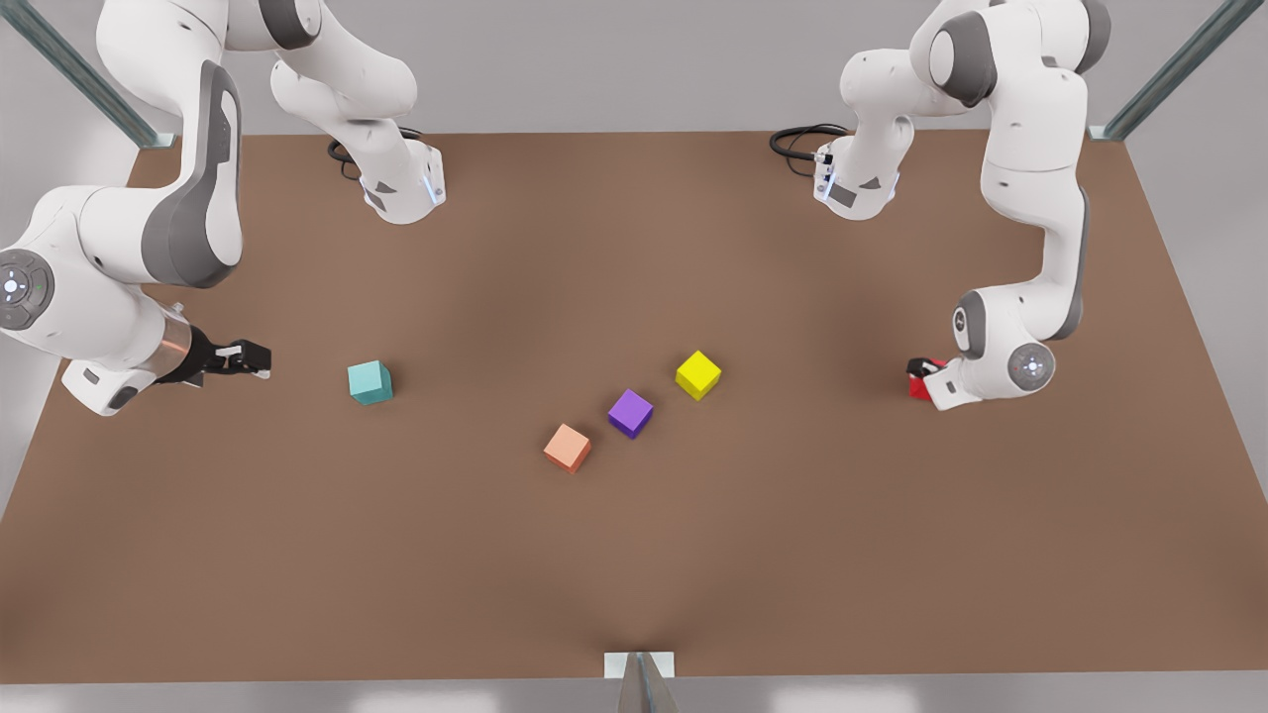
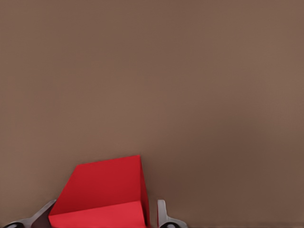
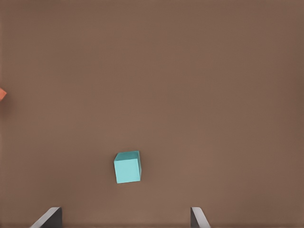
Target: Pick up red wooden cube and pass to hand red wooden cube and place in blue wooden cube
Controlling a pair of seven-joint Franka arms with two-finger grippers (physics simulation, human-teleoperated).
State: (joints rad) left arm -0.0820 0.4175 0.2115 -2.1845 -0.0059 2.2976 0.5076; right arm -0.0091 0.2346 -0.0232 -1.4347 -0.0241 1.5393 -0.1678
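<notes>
Brown tabletop (image 1: 634, 555) carries everything. At the front view's right the left gripper (image 1: 926, 379) has its fingers (image 2: 161, 213) on either side of the red wooden cube (image 2: 102, 192), seemingly clamped on it, low by the table. The right gripper (image 1: 248, 358), fingers apart and empty, waits at the front view's left, nearer the blue wooden cube (image 1: 369, 382). The handover therefore lies across the table, past the yellow cube (image 1: 698, 374), purple cube (image 1: 630, 412) and salmon cube (image 1: 567, 448).

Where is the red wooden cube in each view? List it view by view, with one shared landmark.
Front view: red wooden cube at the front view's right, under the left gripper.
Left wrist view: the cube close up.
Right wrist view: faces the blue wooden cube instead.
Shared landmark: the brown table.
</notes>
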